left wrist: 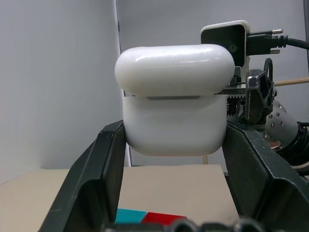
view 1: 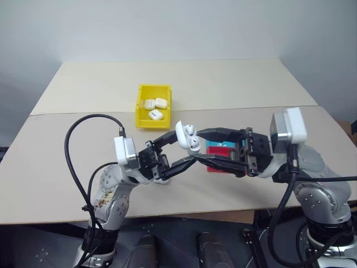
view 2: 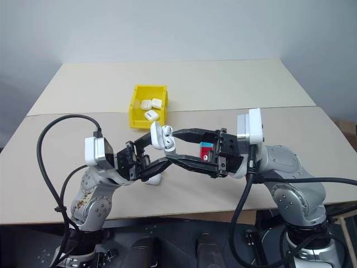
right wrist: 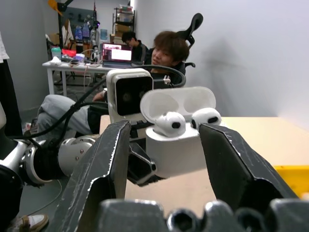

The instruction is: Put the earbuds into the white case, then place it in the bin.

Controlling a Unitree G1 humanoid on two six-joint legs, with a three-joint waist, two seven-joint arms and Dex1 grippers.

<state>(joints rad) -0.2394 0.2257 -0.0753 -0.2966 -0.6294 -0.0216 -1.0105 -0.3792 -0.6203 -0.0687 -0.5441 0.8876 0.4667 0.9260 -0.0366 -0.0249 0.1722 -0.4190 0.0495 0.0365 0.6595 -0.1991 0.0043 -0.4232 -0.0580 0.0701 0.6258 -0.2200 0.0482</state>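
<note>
Beige surface (view 1: 234, 89) carries the yellow plastic open-top bin (view 1: 143, 109), three closed white cases inside. We see the left gripper (view 1: 179, 149) with jaws clamped on the glossy white rounded case (view 1: 187, 137), lifted above the surface, lid open, two tiny white earbuds (right wrist: 186, 121) seated inside. Right gripper (view 1: 202, 147) has jaws spread wide around the case, not touching it.

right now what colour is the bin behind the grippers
Yellow. The bin holds three white cases; it shows best in the left eye view.
</note>
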